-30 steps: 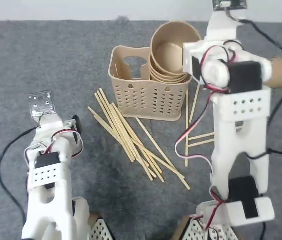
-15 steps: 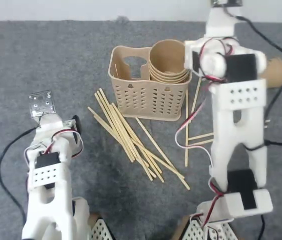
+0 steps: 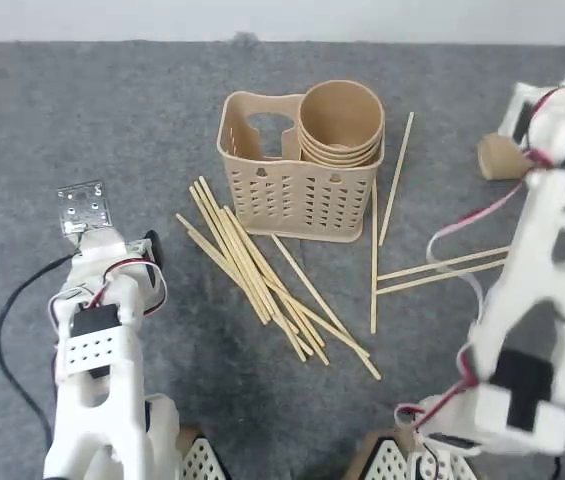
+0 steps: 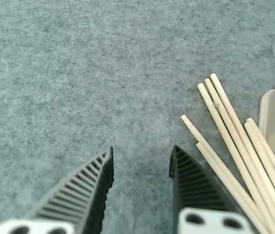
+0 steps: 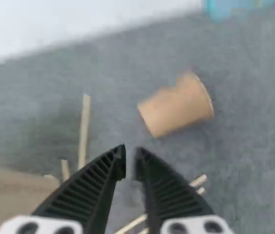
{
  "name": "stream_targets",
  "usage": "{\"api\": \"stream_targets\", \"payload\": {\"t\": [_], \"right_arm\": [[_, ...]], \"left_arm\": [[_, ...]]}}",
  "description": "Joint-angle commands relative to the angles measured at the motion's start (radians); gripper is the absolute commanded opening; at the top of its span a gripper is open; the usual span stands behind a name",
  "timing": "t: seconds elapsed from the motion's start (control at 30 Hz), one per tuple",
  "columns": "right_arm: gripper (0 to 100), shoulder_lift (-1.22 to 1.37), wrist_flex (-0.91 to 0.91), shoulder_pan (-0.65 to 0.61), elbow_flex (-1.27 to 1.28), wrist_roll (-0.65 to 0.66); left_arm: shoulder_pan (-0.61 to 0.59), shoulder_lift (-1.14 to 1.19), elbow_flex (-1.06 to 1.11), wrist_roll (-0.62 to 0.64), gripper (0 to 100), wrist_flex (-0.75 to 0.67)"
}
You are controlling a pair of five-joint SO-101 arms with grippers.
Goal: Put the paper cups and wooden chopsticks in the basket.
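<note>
On the grey tabletop [image 3: 92,110], my left fingers [image 4: 91,190] stand spread apart over the bare surface, gripping nothing, with the ends of the wooden chopsticks [image 4: 227,131] just beside them. My right fingers [image 5: 98,190] are pressed nearly together and empty. Their tips point toward a paper cup [image 5: 176,105] that lies on its side, apart from them. The basket [image 3: 297,195] holds a stack of paper cups [image 3: 340,115] at one end. A bundle of chopsticks lies against the front of the basket, and a few more lie scattered at the basket's side nearer the fallen cup.
</note>
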Motion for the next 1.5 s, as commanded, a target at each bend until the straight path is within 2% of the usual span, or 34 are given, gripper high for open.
{"api": "stream_targets", "payload": {"t": [0.0,0.17,0.47,0.6,0.7,0.8,0.93,1.1,1.27,1.47], "right_arm": [[2.0,0.102,-0.156,0.077,-0.002,0.011],[1.9,0.292,-0.43,0.139,-0.002,0.008],[1.7,0.503,-0.777,0.199,-0.002,0.003],[2.0,0.559,-0.94,0.251,-0.003,-0.109],[2.0,0.607,-1.033,0.275,-0.006,-0.133],[2.0,0.687,-1.049,0.272,-0.061,-0.133],[2.0,0.837,-0.947,0.239,-0.219,-0.133],[1.6,0.99,-0.625,0.148,-0.479,-0.133],[1.1,1.027,-0.275,0.068,-0.767,-0.135],[0.9,1.033,-0.013,-0.051,-0.991,-0.124]], "left_arm": [[0.0,-0.023,-0.007,0.009,18,-0.018],[-0.002,-0.023,-0.007,0.009,18,-0.018],[0.021,-0.021,-0.007,0.008,18,-0.025],[0.021,-0.021,-0.007,0.008,18,-0.025],[0.021,-0.021,-0.007,0.008,18,-0.026],[0.023,-0.021,-0.008,0.008,18,-0.026],[0.023,-0.021,-0.01,0.008,18,-0.026],[0.023,-0.02,-0.005,0.008,18,-0.055],[0.023,-0.02,-0.005,0.008,18,-0.055],[0.023,-0.02,-0.005,0.008,18,-0.055]]}}
